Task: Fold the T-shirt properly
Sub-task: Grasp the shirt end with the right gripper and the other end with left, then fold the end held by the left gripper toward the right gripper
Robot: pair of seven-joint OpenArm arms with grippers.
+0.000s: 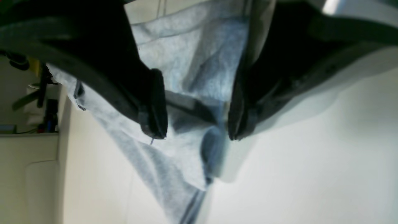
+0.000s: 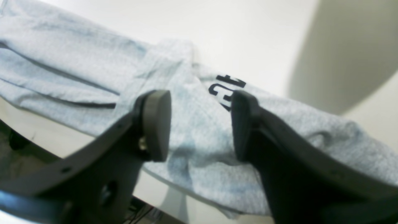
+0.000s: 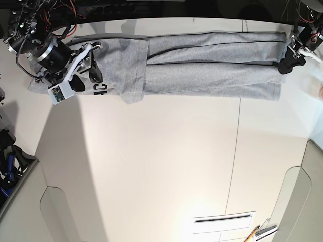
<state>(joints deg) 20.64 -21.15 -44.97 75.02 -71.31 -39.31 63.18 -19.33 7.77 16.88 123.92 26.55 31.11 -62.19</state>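
The heather-grey T-shirt (image 3: 202, 65) lies folded into a long band along the far side of the white table (image 3: 161, 166). Black lettering (image 3: 99, 89) shows at its left end, where a sleeve flap lies folded over. My right gripper (image 3: 87, 68) hovers over that lettered end, open; in the right wrist view its fingers (image 2: 155, 124) stand apart above the cloth and the lettering (image 2: 227, 88). My left gripper (image 3: 285, 63) is at the shirt's right end, open; in the left wrist view its fingertips (image 1: 157, 124) straddle a fold of cloth (image 1: 192, 71) without closing on it.
The table's far edge runs just behind the shirt. A seam (image 3: 233, 151) crosses the table. A white slotted plate (image 3: 222, 220) and a small tool (image 3: 252, 234) lie near the front edge. Cables and blue gear (image 3: 7, 161) sit off the left edge.
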